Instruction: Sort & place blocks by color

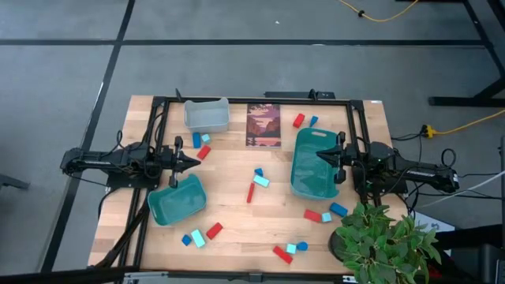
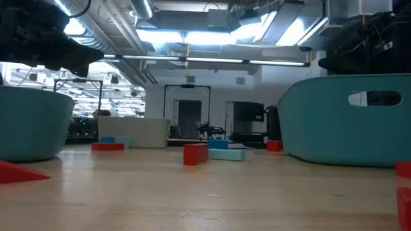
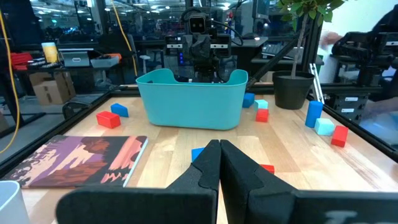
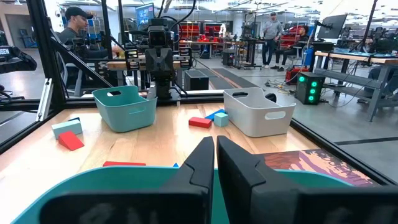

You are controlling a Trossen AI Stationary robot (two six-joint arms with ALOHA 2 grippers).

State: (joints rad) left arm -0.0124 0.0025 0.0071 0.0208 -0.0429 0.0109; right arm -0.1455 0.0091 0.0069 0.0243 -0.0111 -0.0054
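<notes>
Red, dark blue and light cyan blocks lie scattered flat on the wooden table. A red bar, a cyan block and a blue one sit near the middle; in the low view these are the red bar and the cyan block. More blocks lie along the near edge and by the far side. My left gripper hovers shut above the table's left part, beside the small teal bin. My right gripper hovers shut over the large teal bin.
A small teal bin stands near left, a large teal bin to the right, and a grey bin at the far edge beside a dark picture card. A potted plant overhangs the near right corner. People are in the room beyond.
</notes>
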